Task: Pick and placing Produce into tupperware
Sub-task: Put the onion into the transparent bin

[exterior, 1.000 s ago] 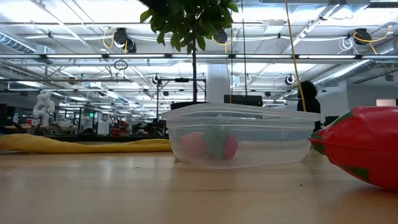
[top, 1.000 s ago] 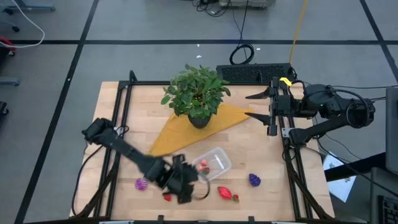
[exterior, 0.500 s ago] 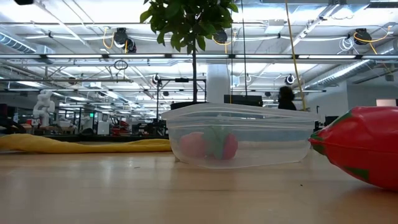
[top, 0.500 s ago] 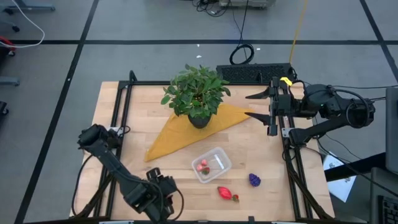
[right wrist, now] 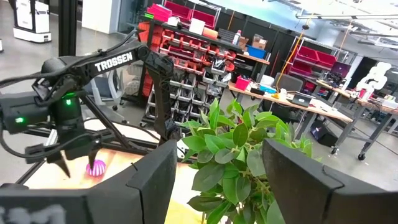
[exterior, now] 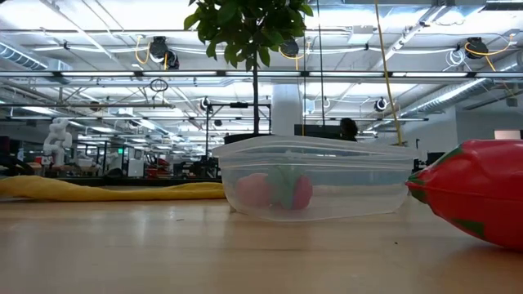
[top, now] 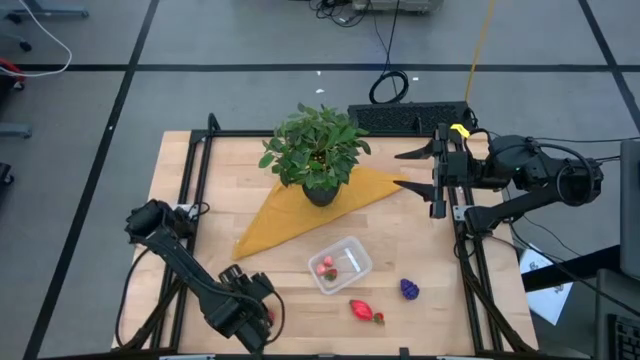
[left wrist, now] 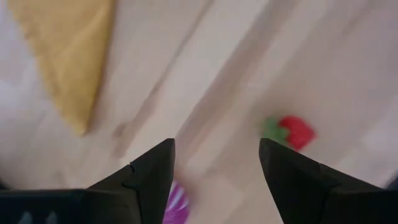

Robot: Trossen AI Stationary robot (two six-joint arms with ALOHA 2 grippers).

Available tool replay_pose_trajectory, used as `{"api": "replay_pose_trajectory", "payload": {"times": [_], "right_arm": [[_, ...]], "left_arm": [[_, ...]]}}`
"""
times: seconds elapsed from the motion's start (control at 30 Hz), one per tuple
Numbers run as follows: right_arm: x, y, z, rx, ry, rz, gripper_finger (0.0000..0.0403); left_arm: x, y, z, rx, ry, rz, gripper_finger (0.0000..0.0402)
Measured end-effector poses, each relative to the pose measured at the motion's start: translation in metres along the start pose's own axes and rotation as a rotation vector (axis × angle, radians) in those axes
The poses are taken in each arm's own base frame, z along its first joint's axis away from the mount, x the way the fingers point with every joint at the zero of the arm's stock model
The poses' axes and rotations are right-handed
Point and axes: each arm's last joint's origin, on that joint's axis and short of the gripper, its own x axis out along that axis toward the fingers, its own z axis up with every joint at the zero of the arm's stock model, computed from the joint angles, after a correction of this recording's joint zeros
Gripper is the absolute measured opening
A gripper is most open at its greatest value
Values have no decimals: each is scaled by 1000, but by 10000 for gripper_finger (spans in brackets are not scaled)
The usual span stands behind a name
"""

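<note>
From above I see my left gripper [top: 250, 318] low over the near-left part of the table [top: 180, 180], well to the left of the container [top: 340, 264]. Through its wrist camera the two dark fingers [left wrist: 152, 171] stand wide apart with nothing between them — a purple knobbly fruit [left wrist: 176, 203] sits just at the edge of the gap, and a small red strawberry [left wrist: 293, 131] with a green cap lies on the bare wood a little farther out. The tip of the yellow cloth [left wrist: 68, 56] shows beyond them.

The clear container rests on the wood in front of the potted plant [top: 316, 150], just off the near edge of the cloth. From table height I can make out two pieces of fruit inside it [exterior: 270, 190], a pink one and a red one with green between them, lying on its floor. Outside it, another strawberry [top: 366, 311] lies just near of the container, and a second purple fruit [top: 409, 289] sits to its right; the two are apart from each other.

My right gripper [top: 415, 170] waits at the far right edge of the table, off the surface, fingers spread wide and empty — its own camera looks past the plant's leaves toward the other arm.
</note>
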Motion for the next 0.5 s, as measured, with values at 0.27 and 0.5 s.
{"api": "replay_pose_trajectory", "payload": {"times": [0.27,0.5], "right_arm": [[0,0,0,-2,0,0,228],[0,0,0,-2,0,0,228]], "left_arm": [[-1,9,-12,-63,19,104,239],[-5,9,-31,-132,78,115,239]]}}
